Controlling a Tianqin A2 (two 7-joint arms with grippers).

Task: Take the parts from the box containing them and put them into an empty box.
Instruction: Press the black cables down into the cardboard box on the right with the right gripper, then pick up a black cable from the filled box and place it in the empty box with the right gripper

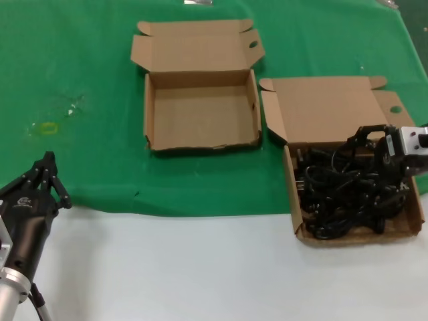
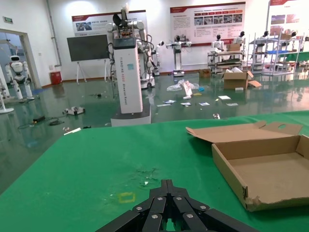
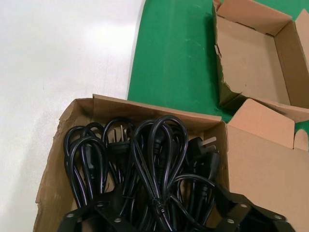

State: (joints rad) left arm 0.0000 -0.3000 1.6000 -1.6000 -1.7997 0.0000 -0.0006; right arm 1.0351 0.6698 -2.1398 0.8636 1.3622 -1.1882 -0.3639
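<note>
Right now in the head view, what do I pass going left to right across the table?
Left claw → empty box → box of black cords → right claw, over the cords.

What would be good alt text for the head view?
The right gripper hangs over a cardboard box full of coiled black cords on the right. An empty box sits open mid-table on green cloth; the left gripper waits near left.

Green cloth [image 1: 80, 60] (white tabletop [image 1: 167, 267])
</note>
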